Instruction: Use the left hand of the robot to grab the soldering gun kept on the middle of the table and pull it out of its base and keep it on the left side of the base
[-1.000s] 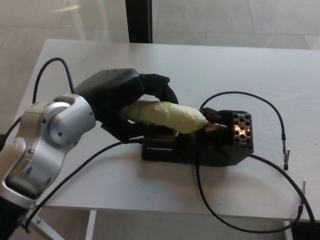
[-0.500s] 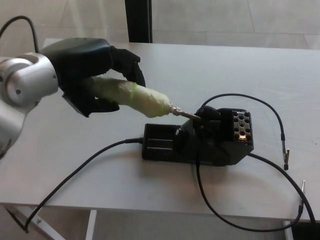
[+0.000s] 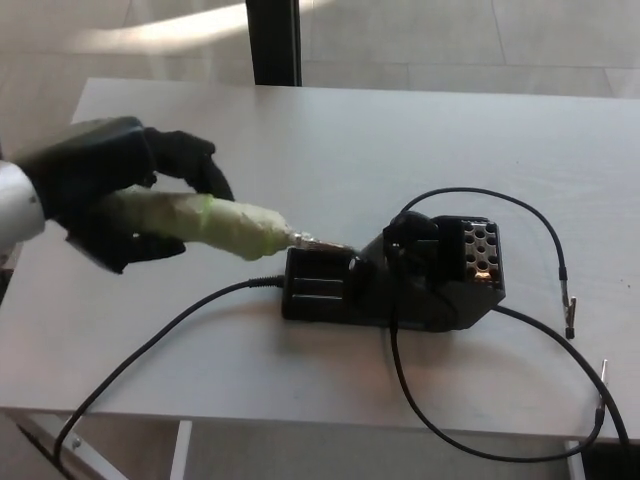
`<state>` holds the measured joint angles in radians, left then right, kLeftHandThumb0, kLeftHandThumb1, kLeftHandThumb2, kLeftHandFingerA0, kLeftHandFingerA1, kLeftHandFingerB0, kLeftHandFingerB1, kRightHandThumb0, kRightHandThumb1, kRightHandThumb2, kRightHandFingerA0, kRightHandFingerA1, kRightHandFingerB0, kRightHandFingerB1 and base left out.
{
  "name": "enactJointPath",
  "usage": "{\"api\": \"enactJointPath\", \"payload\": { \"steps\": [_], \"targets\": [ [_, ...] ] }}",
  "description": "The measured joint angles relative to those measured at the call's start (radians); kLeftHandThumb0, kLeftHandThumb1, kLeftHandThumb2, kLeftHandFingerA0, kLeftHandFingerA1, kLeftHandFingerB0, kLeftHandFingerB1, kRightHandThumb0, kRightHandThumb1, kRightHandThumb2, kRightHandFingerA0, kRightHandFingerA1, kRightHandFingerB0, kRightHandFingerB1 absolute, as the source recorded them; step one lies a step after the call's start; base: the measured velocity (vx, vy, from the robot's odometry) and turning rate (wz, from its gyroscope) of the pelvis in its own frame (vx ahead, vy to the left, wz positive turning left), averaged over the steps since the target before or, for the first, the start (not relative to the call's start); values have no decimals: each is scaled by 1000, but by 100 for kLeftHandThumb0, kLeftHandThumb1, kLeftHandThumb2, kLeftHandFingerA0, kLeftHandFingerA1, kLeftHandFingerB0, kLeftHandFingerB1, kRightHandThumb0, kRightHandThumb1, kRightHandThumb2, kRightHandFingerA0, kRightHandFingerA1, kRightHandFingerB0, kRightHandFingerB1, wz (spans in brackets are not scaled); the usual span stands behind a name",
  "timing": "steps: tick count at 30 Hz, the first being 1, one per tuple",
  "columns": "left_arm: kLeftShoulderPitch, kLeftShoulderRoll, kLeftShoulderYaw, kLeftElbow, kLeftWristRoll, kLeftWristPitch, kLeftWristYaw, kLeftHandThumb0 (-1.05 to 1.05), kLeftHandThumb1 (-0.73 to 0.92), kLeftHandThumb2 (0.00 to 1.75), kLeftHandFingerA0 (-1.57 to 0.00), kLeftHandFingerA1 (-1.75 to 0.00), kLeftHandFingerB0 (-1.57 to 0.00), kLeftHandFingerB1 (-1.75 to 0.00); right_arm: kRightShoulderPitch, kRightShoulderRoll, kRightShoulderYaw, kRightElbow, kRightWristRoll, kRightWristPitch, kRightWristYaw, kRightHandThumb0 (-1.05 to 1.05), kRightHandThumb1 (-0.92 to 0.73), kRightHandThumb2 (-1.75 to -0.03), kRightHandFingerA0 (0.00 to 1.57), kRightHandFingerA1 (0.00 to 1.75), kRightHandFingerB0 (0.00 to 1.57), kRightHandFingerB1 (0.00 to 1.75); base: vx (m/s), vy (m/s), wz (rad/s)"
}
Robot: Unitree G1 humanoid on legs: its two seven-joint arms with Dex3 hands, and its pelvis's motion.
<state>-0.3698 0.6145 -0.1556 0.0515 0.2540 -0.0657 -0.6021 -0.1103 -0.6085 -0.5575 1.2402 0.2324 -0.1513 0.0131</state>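
One hand (image 3: pixel 110 195) only in view, the left, entering from the left edge, black fingers (image 3: pixel 190 160) wrapped round the pale green handle of the gun (image 3: pixel 215 222). Held clear of the base (image 3: pixel 395 280), above the table (image 3: pixel 330 130), off to the base's left. Tilted slightly, handle end up in the fist, metal tip (image 3: pixel 320 243) pointing right and a little down, ending over the left part of the base near the holder opening; contact between tip and base not clear. Sits black and blocky mid-table, a little right of centre, with a grid of round holes (image 3: pixel 480 243) on the right end and a small orange glint beside them. Black cord (image 3: pixel 170 335) running from the base's left side down toward the near left corner of the table. Second thin cable (image 3: pixel 545 230) looping out from the top of the base to the right, ending near the right edge of the table. Another loop (image 3: pixel 440 440) sagging past the near edge. Pale tiled floor (image 3: pixel 450 40) beyond the far edge, with a dark post (image 3: pixel 272 40) upright behind the table.
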Motion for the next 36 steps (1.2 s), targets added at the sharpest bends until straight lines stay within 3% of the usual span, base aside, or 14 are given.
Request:
{"api": "enactJointPath", "payload": {
  "steps": [4,5,6,9,12,16,18,19,20,22,23,32,33,36],
  "targets": [
    [106,-51,42,24,-4,10,38,-8,57,112,-118,-129,-84,-94,-1,0,-1,0,3,0,3,-95,-53,-126,128,124,52,113,0,0,0],
    [134,-70,46,38,-4,13,49,-8,62,102,-94,-159,-84,-100,-1,0,-2,0,4,0,5,-95,-53,-126,128,123,52,114,0,0,0],
    [149,-81,46,51,-4,13,58,-9,63,100,-94,-158,-84,-99,-1,0,-2,1,5,0,7,-103,-57,-103,128,121,29,148,0,0,0],
    [177,-120,44,108,-1,12,87,-12,61,100,-99,-158,-87,-102,0,0,-7,5,8,0,12,-98,-55,-100,129,122,32,149,0,0,0],
    [181,-149,43,149,1,12,112,-12,63,106,-95,-162,-85,-102,0,0,-10,8,10,0,17,-95,-53,-126,125,124,53,115,0,0,0],
    [180,-184,37,196,5,12,154,-13,64,103,-91,-163,-84,-97,0,0,-10,8,12,0,25,-95,-53,-127,126,124,54,116,0,0,0],
    [180,-192,31,204,8,12,173,-13,68,95,-93,-147,-81,-84,0,0,-10,8,12,0,27,-95,-53,-127,127,123,56,117,0,0,0],
    [180,-193,26,204,11,10,182,-18,71,83,-96,-142,-73,-71,0,0,-10,8,12,0,27,-96,-54,-105,130,122,35,150,0,0,0],
    [179,-194,19,204,17,7,195,-28,75,62,-81,-114,-53,-51,0,0,-10,7,12,0,27,-95,-53,-127,129,123,58,119,0,0,0],
    [176,-189,0,191,38,0,220,-43,54,87,-57,-77,-28,-52,-2,0,-10,6,12,0,28,-96,-56,-106,128,123,37,147,0,0,0],
    [173,-184,-8,185,45,-1,224,-42,70,61,-45,-62,-29,-37,-3,0,-10,6,13,0,27,-94,-55,-104,128,125,36,148,0,0,0],
    [133,-82,-112,122,146,-9,255,-54,70,62,-4,-38,-18,-31,-6,0,-11,6,13,1,27,-94,-53,-126,125,123,51,112,0,0,0],
    [133,-72,-124,123,161,-11,257,-56,71,62,-3,-34,-17,-30,-6,0,-13,6,13,1,28,-101,-57,-103,124,123,26,148,0,0,0],
    [133,-47,-154,124,197,-11,265,-72,51,88,0,-24,-2,-32,-6,0,-17,6,14,2,28,-99,-64,-92,119,130,21,149,0,0,0]
  ]
}}
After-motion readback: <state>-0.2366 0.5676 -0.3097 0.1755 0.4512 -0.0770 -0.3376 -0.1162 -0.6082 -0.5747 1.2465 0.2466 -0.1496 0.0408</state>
